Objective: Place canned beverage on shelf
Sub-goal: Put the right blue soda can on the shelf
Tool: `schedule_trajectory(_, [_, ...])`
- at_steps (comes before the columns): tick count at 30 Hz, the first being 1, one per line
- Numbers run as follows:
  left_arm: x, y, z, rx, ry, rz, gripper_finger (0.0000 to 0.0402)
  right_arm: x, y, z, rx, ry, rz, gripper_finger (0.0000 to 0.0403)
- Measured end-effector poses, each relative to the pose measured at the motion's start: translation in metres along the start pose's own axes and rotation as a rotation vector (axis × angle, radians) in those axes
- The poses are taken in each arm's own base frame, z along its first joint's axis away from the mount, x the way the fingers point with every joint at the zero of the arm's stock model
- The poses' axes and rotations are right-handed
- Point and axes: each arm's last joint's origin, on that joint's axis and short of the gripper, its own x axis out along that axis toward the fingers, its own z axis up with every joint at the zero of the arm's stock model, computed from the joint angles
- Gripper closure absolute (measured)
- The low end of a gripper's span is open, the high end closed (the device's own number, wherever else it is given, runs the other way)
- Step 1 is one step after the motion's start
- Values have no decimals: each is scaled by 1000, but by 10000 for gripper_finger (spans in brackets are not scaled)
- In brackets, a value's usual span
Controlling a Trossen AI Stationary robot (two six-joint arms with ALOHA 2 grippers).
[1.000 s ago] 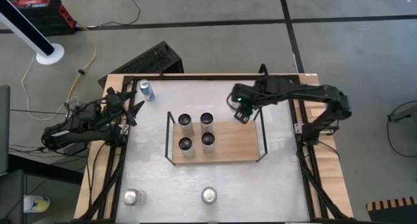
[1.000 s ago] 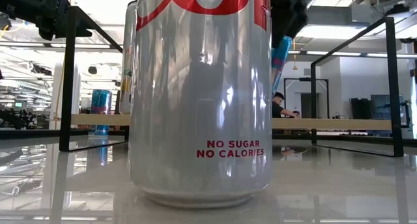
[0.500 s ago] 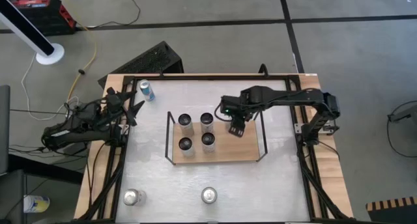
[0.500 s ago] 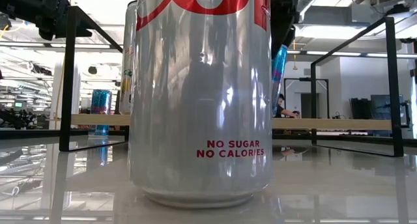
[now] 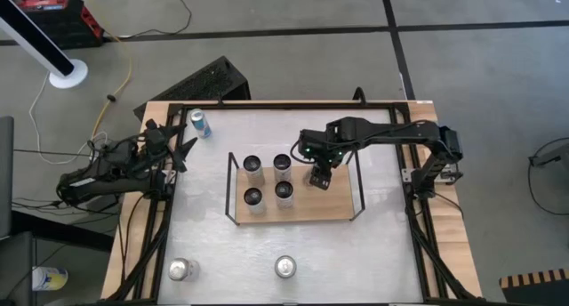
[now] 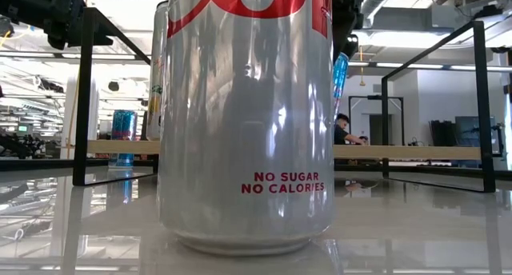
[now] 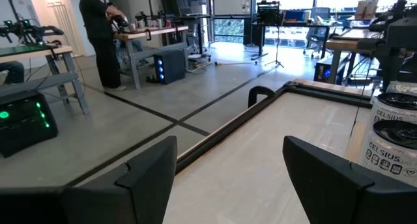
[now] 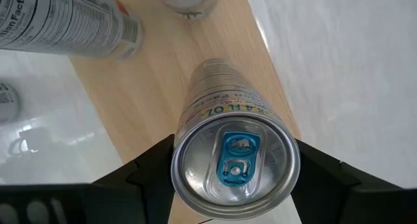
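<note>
Right gripper (image 5: pixel 320 175) clamped on a slim can (image 8: pixel 234 160), dark fingers (image 8: pixel 153 168) pressed to both sides just under the rim; round silver lid with a blue tab. Held upright over the shelf (image 5: pixel 333 204), above bare light wood beside four standing cans (image 5: pixel 268 180); whether its base met the board could not be told. Shelf: flat pale plank in a thin black wire frame with raised end rails. Around it, glossy white surface (image 5: pixel 382 244) bordered by black rails. Two silver cans (image 5: pixel 234 269) near the front edge, one big and smooth (image 6: pixel 246 119) close to the low camera. Blue can (image 5: pixel 201 124) at the far left corner. Left gripper (image 5: pixel 182 152) parked at the left edge, fingers (image 7: pixel 150 175) apart and holding nothing.
</note>
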Motion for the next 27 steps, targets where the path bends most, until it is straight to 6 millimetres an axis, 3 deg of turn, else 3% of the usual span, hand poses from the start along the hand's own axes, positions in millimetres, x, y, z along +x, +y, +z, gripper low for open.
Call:
schedule_trajectory(17, [0, 0, 0, 0, 0, 0, 136, 0, -2, 1, 13, -4, 0, 84])
schedule_trajectory(27, [0, 0, 0, 0, 0, 0, 136, -4, -1, 3, 10, -43, 12, 80])
